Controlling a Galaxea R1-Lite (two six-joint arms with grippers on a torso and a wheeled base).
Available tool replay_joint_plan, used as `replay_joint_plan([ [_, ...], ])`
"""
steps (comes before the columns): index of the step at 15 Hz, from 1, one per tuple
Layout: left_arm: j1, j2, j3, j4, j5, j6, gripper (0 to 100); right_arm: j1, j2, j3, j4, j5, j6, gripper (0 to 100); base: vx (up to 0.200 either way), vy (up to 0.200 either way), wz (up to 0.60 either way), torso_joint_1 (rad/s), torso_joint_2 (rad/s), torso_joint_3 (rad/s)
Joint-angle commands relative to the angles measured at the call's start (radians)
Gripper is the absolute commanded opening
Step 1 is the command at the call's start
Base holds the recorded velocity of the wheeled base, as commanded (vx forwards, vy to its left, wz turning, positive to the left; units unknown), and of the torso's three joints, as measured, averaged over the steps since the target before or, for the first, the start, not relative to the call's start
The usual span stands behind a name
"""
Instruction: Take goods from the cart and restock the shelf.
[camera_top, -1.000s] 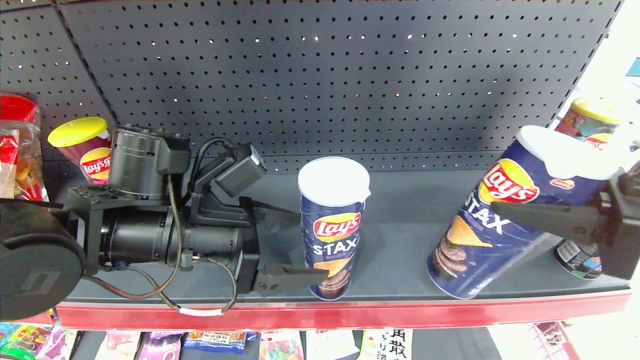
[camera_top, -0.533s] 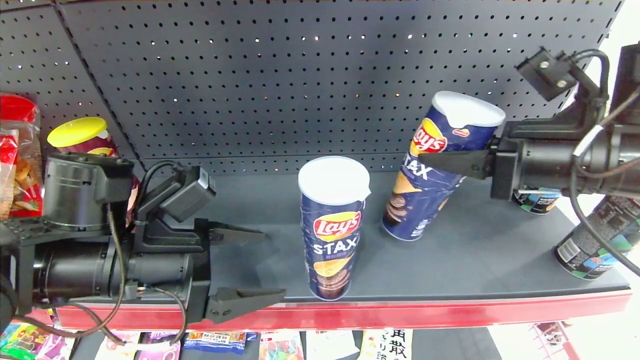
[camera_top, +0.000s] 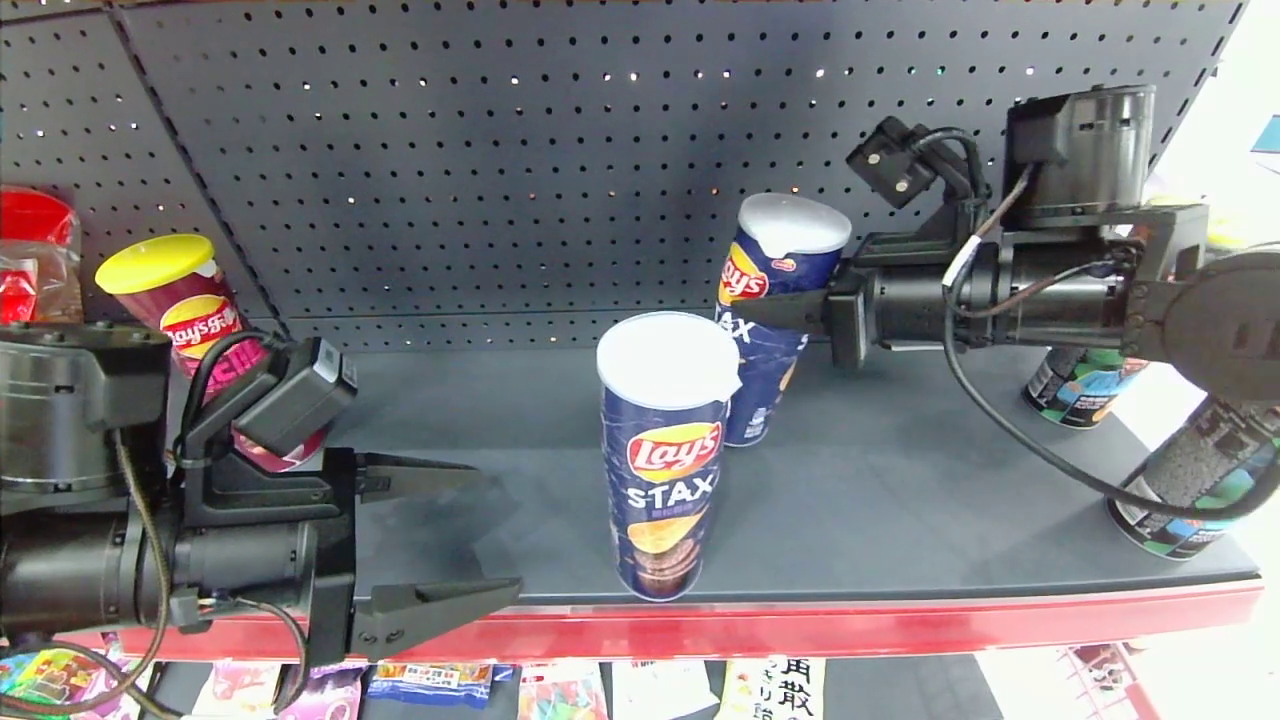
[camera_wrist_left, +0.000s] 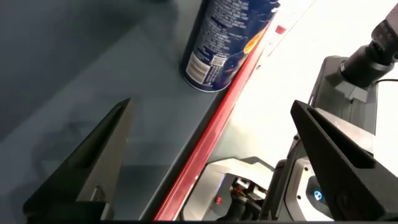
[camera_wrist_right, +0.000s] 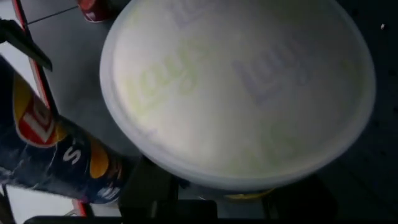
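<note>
Two blue chip cans at your shelf (camera_top: 900, 480): tilted can (camera_top: 770, 262) toward back, clamped in your right gripper (camera_top: 787, 308); upright can (camera_top: 665, 460) at front edge, just before it. Your left gripper (camera_top: 510, 532) splayed, empty, left of upright can.

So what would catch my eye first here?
A dark blue can with a white lid stands upright at the front middle of the shelf. Just behind it, the right gripper clamps a second can of the same kind, tilted. At the left front, the left gripper hangs wide open, holding nothing.
</note>
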Motion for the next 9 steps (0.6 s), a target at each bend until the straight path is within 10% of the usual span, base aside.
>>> replay_joint_plan([
  [1, 0.003, -0.003, 0.003, -0.001, 0.000, 0.000, 100, 0.005, 0.072, -0.054, 0.000, 0.000, -0.001, 0, 0.000, 0.000, 0.00, 0.000, 0.00, 0.000],
  [9, 0.019, 0.009, -0.004, -0.002, 0.003, 0.000, 100, 0.045, 0.119, -0.103, 0.003, -0.005, 0.005, 0, 0.000, 0.000, 0.00, 0.000, 0.00, 0.000],
])
